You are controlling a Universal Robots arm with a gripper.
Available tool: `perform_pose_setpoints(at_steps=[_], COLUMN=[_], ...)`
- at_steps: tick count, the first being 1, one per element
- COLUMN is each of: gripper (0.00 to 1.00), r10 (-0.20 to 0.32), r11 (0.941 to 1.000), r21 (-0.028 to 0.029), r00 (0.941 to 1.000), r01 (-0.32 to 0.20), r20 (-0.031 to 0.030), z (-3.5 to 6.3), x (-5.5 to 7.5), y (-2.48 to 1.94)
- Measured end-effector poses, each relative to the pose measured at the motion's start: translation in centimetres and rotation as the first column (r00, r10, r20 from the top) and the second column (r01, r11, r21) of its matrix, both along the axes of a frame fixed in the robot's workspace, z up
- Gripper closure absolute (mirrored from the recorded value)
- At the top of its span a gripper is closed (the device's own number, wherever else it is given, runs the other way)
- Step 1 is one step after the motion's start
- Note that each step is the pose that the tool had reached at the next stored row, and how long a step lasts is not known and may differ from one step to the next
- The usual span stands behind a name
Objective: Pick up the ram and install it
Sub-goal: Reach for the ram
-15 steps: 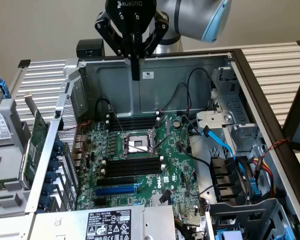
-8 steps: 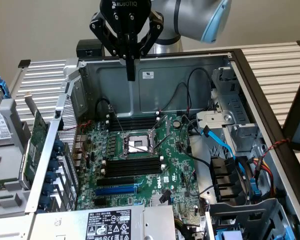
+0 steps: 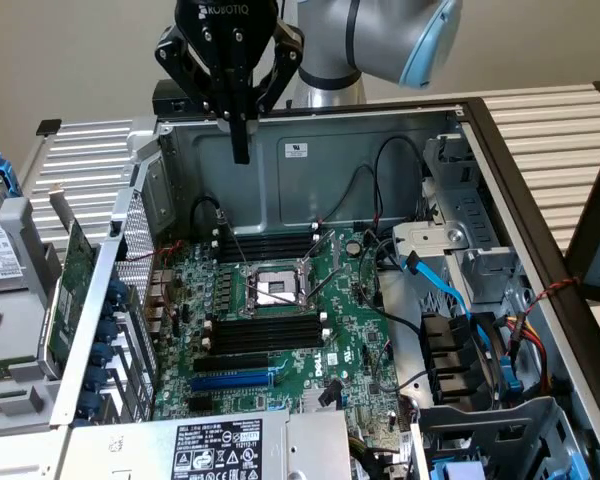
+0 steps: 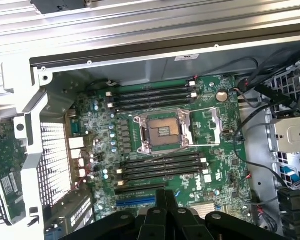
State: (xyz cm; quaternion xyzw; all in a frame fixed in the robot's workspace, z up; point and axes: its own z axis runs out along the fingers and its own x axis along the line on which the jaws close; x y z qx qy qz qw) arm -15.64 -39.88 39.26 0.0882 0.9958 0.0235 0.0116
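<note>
My gripper [image 3: 241,150] hangs above the rear wall of the open computer case [image 3: 310,150], fingers pressed together and pointing down, with nothing visible between them. In the wrist view the shut fingertips [image 4: 165,196] sit over the near edge of the green motherboard [image 4: 215,125]. Black memory slots [image 3: 270,245] lie behind the CPU socket [image 3: 270,290], and more slots [image 3: 265,335] lie in front of it; all look empty. The ram is out of view.
A green expansion card [image 3: 73,275] stands outside the case at the exterior view's left, beside a perforated bracket wall [image 3: 135,250]. Drive parts [image 3: 0,260] lie further left. Cables and a blue lead [image 3: 450,290] crowd the case's right side. A power supply [image 3: 220,450] sits in front.
</note>
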Motion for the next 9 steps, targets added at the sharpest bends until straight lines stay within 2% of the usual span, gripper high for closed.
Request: perform_pose_setpoints(at_steps=[9], gripper=[0.89], r10=[0.0], r11=[1.0], r21=[0.0], r00=[1.0], r01=[0.0], r20=[0.0], z=[0.0], x=[-3.5], y=[0.0])
